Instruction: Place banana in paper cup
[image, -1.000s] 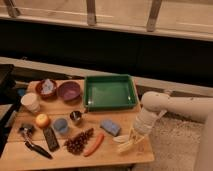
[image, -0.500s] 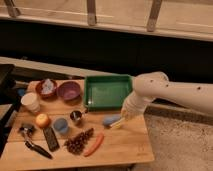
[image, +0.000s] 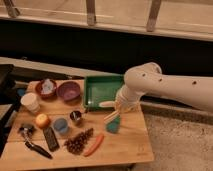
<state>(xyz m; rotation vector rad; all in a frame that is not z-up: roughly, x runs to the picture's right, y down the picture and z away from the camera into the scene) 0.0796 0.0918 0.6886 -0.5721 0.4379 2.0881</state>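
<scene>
We see the jaws closed, with the gripper (image: 120, 106) at frame centre, over the lower right corner of the green tray (image: 95, 80). The paper cup (image: 31, 102) stands far left on the worktop (image: 125, 145).

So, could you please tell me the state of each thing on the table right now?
banana: not in view
tool: shut, at the front edge of the green tray
paper cup: upright, far left, no banana inside
carrot: lying flat
blue cup: upright
</scene>
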